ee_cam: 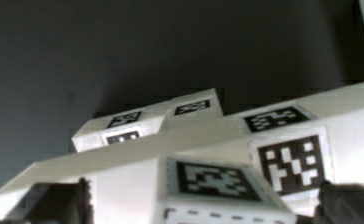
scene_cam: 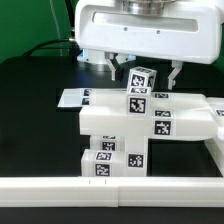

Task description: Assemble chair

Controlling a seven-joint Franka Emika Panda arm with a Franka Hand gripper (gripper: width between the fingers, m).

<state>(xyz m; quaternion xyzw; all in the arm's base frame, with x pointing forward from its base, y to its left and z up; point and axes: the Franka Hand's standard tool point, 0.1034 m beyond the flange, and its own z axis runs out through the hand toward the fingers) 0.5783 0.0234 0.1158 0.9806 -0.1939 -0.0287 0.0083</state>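
The chair (scene_cam: 120, 122) is a blocky white stack of tagged parts standing at the table's middle. A long block (scene_cam: 180, 120) sticks out toward the exterior view's right, and a tagged block (scene_cam: 108, 160) hangs at the bottom front. A small tagged upright part (scene_cam: 140, 80) rises from its top. My gripper (scene_cam: 146, 72) hangs over it, with one finger on each side of that part and a gap at both sides. In the wrist view the tagged part (ee_cam: 211, 180) sits between the dark fingers (ee_cam: 51, 205) of my gripper (ee_cam: 205, 208). The jaws stand open.
The marker board (scene_cam: 72, 97) lies flat on the black table behind the chair, at the exterior view's left. A long plain white rail (scene_cam: 110, 188) runs along the front edge. A black cable (scene_cam: 45, 45) lies at the back left.
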